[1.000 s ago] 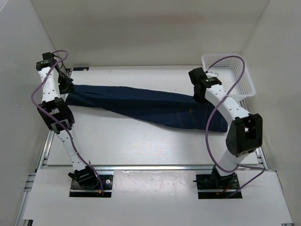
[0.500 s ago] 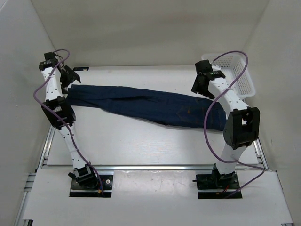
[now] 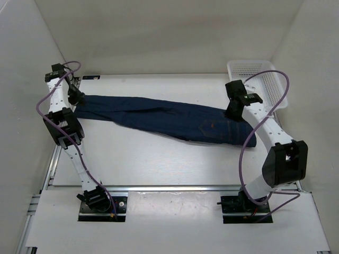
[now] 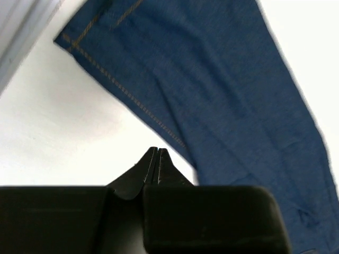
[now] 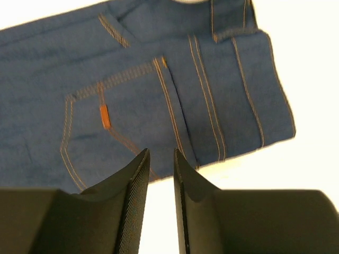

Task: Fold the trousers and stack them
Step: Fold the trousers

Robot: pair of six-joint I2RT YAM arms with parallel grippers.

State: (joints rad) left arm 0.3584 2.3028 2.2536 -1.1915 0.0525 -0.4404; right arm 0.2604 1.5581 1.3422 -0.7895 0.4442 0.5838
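The dark navy trousers [image 3: 164, 117] lie flat across the table, legs together, hems at the left and waist at the right. A small orange mark [image 5: 105, 116] sits by the back pocket near the waist. My left gripper [image 3: 77, 97] is shut and empty, its tips [image 4: 155, 152] over bare table just beside the stitched hem edge of the trousers [image 4: 222, 95]. My right gripper [image 3: 233, 112] hovers over the waist end, its jaws [image 5: 160, 154] a narrow gap apart and holding nothing, at the edge of the denim [image 5: 132, 79].
A white plastic basket [image 3: 265, 71] stands at the back right corner, close behind the right arm. White walls enclose the table [image 3: 159, 159] on three sides. A metal rail runs along the table's left edge [image 4: 21, 37].
The right gripper has moved rightward over the waist end. The left gripper rose, then came back down by the hems. The trousers have shifted slightly and lie flatter.
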